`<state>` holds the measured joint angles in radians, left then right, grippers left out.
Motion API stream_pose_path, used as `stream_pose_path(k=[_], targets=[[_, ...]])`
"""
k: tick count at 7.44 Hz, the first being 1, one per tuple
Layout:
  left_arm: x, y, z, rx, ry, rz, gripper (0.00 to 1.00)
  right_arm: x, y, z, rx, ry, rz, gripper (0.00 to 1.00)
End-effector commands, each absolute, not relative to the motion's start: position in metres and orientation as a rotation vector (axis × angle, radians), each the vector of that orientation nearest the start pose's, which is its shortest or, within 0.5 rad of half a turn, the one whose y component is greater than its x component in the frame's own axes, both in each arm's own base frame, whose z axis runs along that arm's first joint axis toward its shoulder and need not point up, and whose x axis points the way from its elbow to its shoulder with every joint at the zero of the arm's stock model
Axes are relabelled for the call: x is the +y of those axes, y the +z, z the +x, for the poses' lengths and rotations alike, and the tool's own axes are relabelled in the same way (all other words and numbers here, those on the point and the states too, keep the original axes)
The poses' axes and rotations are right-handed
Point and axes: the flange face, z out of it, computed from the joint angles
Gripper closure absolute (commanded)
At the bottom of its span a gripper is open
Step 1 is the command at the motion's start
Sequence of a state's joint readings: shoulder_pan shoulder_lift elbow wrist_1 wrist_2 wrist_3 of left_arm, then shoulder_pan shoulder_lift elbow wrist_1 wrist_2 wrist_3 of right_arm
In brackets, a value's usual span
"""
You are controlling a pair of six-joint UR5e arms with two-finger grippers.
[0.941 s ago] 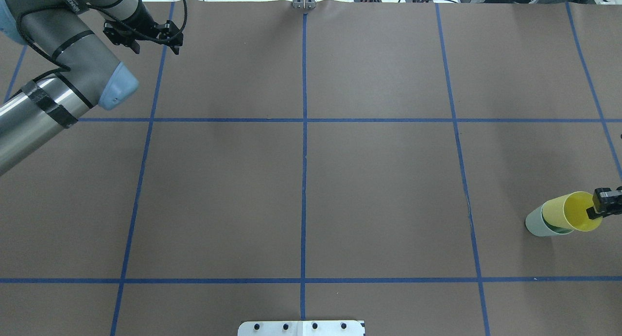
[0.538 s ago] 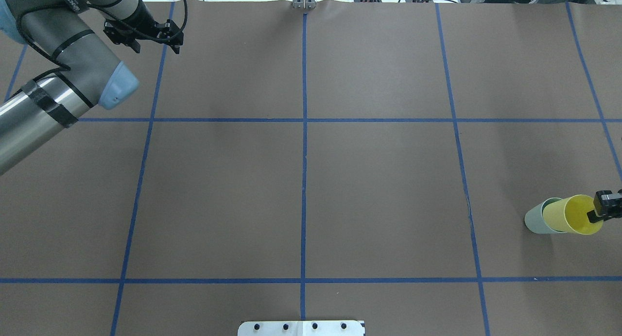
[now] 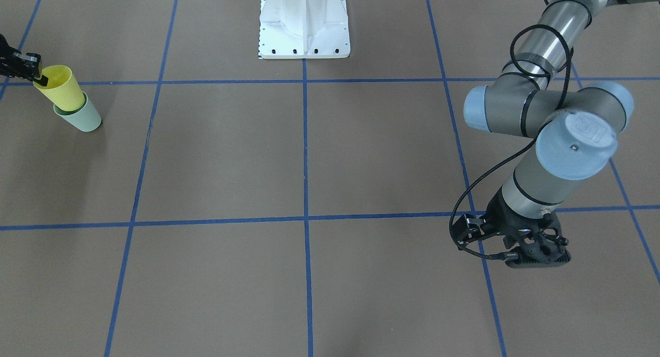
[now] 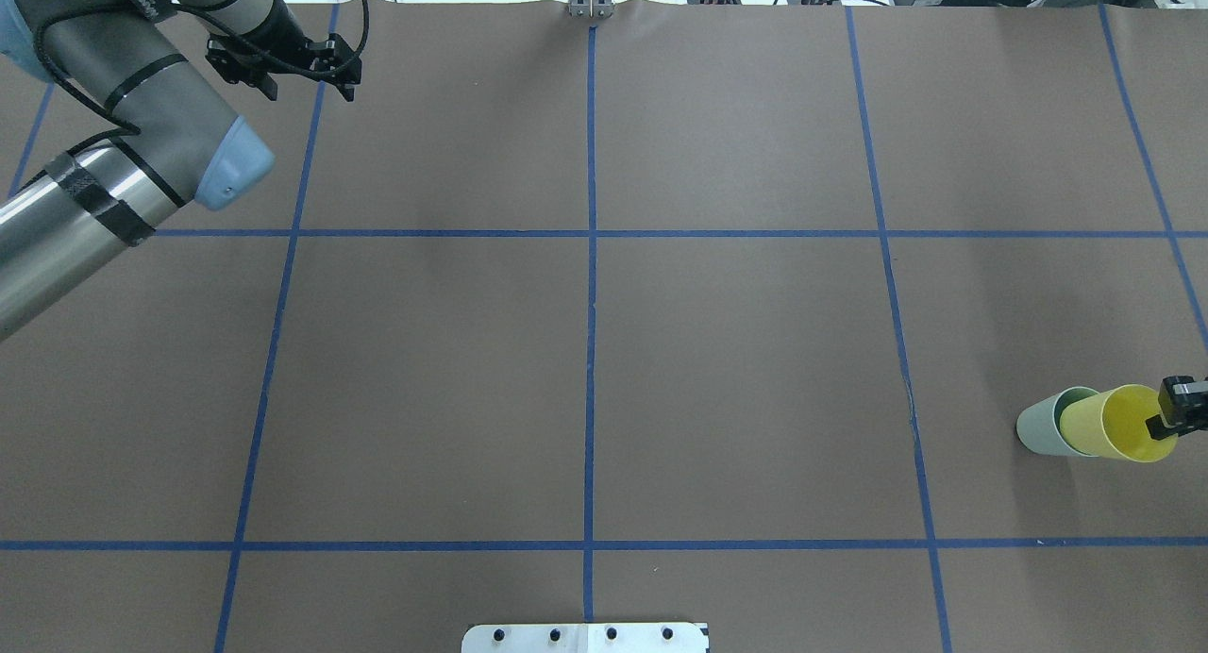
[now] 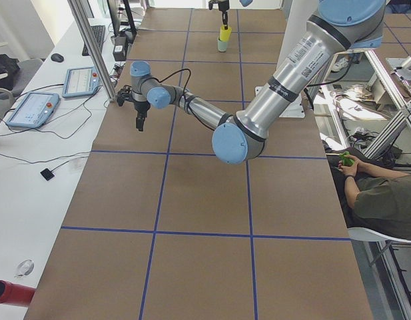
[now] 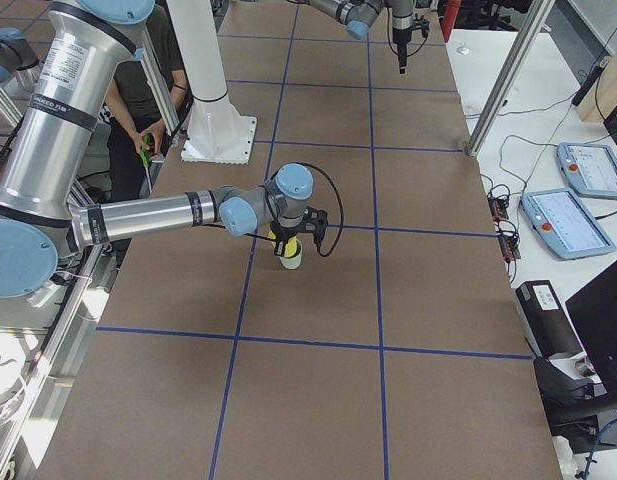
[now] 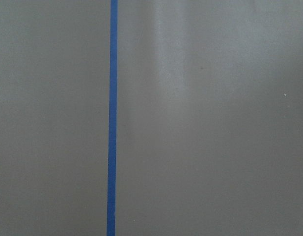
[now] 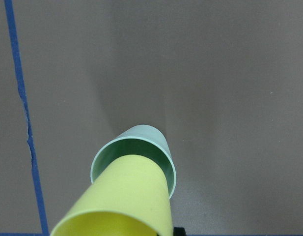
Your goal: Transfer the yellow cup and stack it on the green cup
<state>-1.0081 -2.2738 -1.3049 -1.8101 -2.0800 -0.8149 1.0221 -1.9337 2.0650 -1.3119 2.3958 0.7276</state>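
The yellow cup (image 4: 1118, 423) sits with its base inside the mouth of the pale green cup (image 4: 1038, 426), which stands on the table at the right edge. My right gripper (image 4: 1168, 419) is shut on the yellow cup's rim, one finger inside it. The right wrist view shows the yellow cup (image 8: 126, 196) entering the green cup (image 8: 158, 142) from above. Both show in the front view, yellow cup (image 3: 56, 86) over green cup (image 3: 82, 117), with the right gripper (image 3: 36, 74) on the rim. My left gripper (image 4: 307, 73) is open and empty, far away at the back left.
The table (image 4: 736, 370) is covered in brown paper with a grid of blue tape lines. The white robot base (image 3: 304, 21) stands at the near middle edge. The left arm's elbow (image 3: 572, 140) hangs over the left part of the table.
The yellow cup sits in the green cup much as before, with the right gripper moving only slightly sideways. The left arm has drifted slightly farther back.
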Motion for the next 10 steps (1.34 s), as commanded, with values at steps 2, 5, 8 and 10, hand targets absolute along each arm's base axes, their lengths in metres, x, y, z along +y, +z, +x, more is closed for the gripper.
stream_pose_path(k=[2, 5, 8, 10], targets=[[-0.689, 0.321, 0.334, 0.803, -0.065, 0.205, 0.01, -0.338, 0.537, -0.139, -0.877, 0.008, -0.205, 0.00], [-0.700, 0.311, 0.284, 0.878, -0.071, 0.191, 0.01, -0.356, 0.525, -0.135, -0.896, 0.019, -0.159, 0.00], [-0.659, 0.387, 0.144, 0.779, 0.110, 0.225, 0.01, -0.443, 0.513, -0.096, -0.918, 0.130, -0.008, 0.00], [-0.622, 0.450, 0.038, 0.700, 0.230, 0.204, 0.01, -0.481, 0.521, -0.076, -0.886, 0.151, 0.049, 0.00]])
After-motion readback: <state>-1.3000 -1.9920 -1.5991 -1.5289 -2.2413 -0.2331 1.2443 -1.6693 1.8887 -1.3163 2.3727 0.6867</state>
